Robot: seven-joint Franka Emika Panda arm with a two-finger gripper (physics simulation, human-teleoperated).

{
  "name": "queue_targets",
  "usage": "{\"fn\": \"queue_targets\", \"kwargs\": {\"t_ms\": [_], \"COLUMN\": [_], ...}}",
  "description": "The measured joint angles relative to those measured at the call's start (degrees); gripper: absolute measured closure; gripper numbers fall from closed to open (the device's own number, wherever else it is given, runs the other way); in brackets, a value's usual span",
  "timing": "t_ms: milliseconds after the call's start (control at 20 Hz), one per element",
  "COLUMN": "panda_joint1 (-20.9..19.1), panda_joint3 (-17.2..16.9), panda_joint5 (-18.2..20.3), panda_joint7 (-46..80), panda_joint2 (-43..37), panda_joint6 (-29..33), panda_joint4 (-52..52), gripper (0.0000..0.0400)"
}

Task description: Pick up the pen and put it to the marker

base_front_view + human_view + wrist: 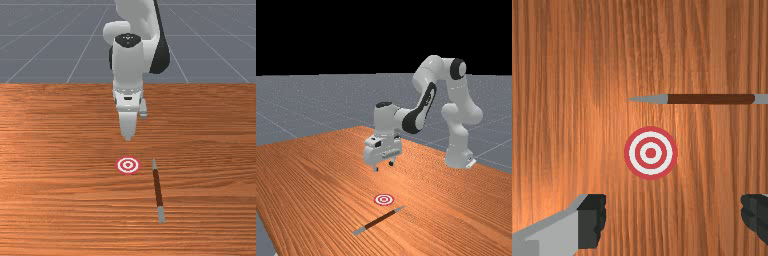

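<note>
Front view: your pen [158, 187] lies near the marker [128, 165], toward the front view's right, flat because only the table [55, 170] bears it; slim, brown, grey-ended, pointed. Beyond the marker your claw [128, 138] hangs spread and empty, probably raised for clearance.

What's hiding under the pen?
The pen lies on the wooden table, and wood shows along both its sides. The strip right beneath the pen is covered, so I can't see what's there.
</note>
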Motion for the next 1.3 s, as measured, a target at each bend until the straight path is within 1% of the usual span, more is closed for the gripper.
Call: {"fn": "queue_targets", "kwargs": {"t_ms": [50,100,150,200,250,300,350,450,550,600,650,750,900,1000,1100,1150,1200,1300], "panda_joint1": [0.00,0.00,0.00,0.00,0.00,1.29,0.30,0.65,1.67,1.74,1.08,2.80,7.19,8.66,8.49,8.56,8.91,8.18], "panda_joint3": [0.00,0.00,0.00,0.00,0.00,-1.26,-0.47,-1.02,-1.94,-1.98,-1.01,-0.26,0.48,0.47,1.14,1.40,1.47,2.30], "panda_joint5": [0.00,0.00,0.00,0.00,0.00,-3.06,-1.01,-2.19,-4.59,-4.83,-1.12,-1.58,-1.90,-1.79,-2.03,-2.14,-3.57,-1.02], "panda_joint7": [0.00,0.00,0.00,0.00,0.00,2.56,0.58,1.46,3.60,3.83,4.70,7.07,16.42,21.18,18.48,17.77,16.74,14.34], "panda_joint2": [0.00,0.00,0.00,0.00,0.00,0.03,0.00,-0.11,-0.59,-1.38,-1.44,-1.24,-0.28,-4.61,-7.47,-7.43,-7.31,-6.98], "panda_joint6": [0.00,0.00,0.00,0.00,0.00,-0.16,-0.01,0.02,0.11,0.57,0.74,0.55,-0.26,2.13,3.61,3.56,3.26,4.48], "panda_joint4": [0.00,0.00,0.00,0.00,0.00,0.08,0.01,-0.17,-0.94,-2.20,-2.28,-1.93,-0.35,-7.18,-11.46,-11.36,-11.11,-11.48], "gripper": [0.0157,0.0252,0.0310,0.0346,0.0367,0.0380,0.0388,0.0395,0.0398,0.0399,0.0399,0.0400,0.0400,0.0400,0.0400,0.0400,0.0400,0.0400]}}
